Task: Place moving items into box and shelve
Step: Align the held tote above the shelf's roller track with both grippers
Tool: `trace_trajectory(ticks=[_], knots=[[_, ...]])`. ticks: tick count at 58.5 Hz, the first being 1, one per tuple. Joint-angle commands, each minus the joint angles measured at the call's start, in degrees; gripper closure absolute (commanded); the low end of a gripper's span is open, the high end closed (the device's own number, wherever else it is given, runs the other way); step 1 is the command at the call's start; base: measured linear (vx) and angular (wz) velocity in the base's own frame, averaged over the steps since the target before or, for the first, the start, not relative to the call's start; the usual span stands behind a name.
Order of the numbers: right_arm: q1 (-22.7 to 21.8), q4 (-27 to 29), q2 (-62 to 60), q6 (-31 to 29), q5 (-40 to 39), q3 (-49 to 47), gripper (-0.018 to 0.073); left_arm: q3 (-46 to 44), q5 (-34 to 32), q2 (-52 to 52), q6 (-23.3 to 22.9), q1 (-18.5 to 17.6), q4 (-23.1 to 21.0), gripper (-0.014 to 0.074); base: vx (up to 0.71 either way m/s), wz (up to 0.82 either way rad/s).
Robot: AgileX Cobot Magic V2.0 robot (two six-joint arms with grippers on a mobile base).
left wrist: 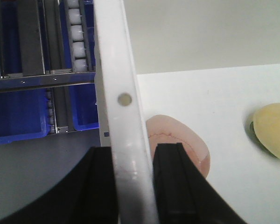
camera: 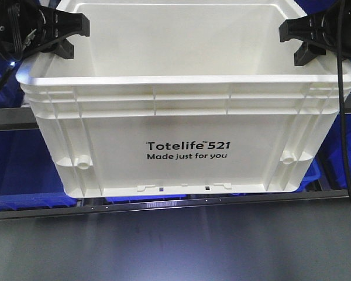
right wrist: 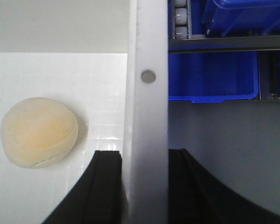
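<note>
Front on, the box (camera: 187, 146) hides its contents; the left wrist view clips the yellow ball (left wrist: 273, 128), and the left gripper (left wrist: 134, 151) covers part of the pink ball (left wrist: 177, 137).

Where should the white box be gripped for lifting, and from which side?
Grip the rim of each side wall from above, with the fingers astride it. The walls are thin and upright, and the box is too wide to span.

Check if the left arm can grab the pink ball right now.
Probably not: the left gripper is shut on the box wall. The pink ball lies just inside, by the inner finger, reachable only after letting go.
</note>
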Motion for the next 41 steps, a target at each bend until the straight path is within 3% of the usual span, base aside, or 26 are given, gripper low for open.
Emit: trace_trajectory(ticks=[1, 22, 41], knots=[[-0.7, -5.3, -2.7, -0.8, -4.8, -2.0, 0.056, -2.5, -6.0, -3.1, 0.7, 0.3, 4.5, 0.0597, 0.05, 0.2], [-0.7, -5.4, -2.7, -0.8, -4.8, -2.0, 0.056, -2.5, -6.0, -3.1, 0.7, 0.3, 4.5, 0.0597, 0.08, 0.22], [-0.7, -5.4, -2.7, -0.8, -4.8, -2.0, 0.056, -2.5, -6.0, -3.1, 0.7, 0.3, 4.5, 0.0597, 0.09, 0.01]])
